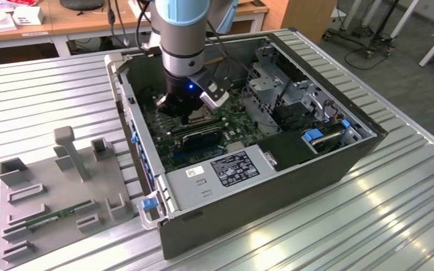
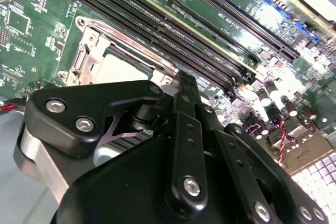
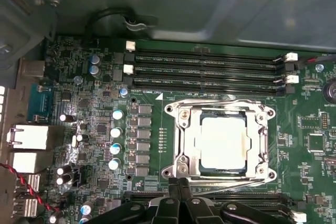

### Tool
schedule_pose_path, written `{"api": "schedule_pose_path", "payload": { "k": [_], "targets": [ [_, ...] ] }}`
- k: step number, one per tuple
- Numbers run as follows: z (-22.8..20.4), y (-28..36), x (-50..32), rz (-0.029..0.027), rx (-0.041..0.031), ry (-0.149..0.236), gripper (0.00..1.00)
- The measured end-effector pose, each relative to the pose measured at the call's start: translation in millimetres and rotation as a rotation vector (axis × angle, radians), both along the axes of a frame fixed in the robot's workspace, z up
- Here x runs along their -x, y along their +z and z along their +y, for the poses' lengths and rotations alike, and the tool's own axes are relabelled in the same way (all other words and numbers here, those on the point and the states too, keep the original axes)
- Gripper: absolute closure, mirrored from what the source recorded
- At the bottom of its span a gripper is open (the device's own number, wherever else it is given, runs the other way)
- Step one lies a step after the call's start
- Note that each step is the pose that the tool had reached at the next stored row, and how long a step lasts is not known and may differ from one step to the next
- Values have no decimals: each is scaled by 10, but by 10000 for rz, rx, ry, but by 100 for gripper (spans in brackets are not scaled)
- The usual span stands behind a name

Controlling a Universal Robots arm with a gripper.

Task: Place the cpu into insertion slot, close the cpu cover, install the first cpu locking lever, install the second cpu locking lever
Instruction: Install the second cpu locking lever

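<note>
In the exterior view, the arm reaches down into an open computer case [image 1: 277, 147] lying on a slatted metal table [image 1: 398, 214], and the gripper [image 1: 185, 113] hangs low over the green motherboard [image 1: 236, 121], at the far left part of the case's interior as that view has it. That view also takes in a grey fixture tray [image 1: 51, 197] on the table to the exterior view's left of the case, with a long green memory stick [image 1: 55, 217] lying in it.

The first wrist view looks straight down on the board. There the cpu [image 3: 223, 142] lies flat inside the insertion slot [image 3: 221, 137], its pale metal top showing through the window of the cpu cover [image 3: 184, 140], which lies down over the socket. Thin locking levers [image 3: 220, 100] run along the socket's edges. Long black memory slots [image 3: 205, 69] lie just beside the socket.

The second wrist view sees the same socket from a low slant, with the cpu [image 2: 118, 69] just beyond the black fingers [image 2: 186, 129]. In both wrist views the fingers appear pressed together with nothing between them, their tips near the socket's edge; whether they touch it cannot be told.
</note>
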State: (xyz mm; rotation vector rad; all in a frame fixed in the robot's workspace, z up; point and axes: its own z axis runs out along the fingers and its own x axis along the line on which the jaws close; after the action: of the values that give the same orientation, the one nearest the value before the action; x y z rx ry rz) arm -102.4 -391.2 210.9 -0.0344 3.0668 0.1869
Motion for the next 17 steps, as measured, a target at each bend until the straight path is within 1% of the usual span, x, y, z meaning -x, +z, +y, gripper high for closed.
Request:
{"api": "schedule_pose_path", "payload": {
  "k": [4,7,17],
  "targets": [
    [-1,-52,10,-32,2,0,89],
    [-1,-76,15,-49,3,0,89],
    [-2,-143,50,-75,-1,1,89]
  ]
}}
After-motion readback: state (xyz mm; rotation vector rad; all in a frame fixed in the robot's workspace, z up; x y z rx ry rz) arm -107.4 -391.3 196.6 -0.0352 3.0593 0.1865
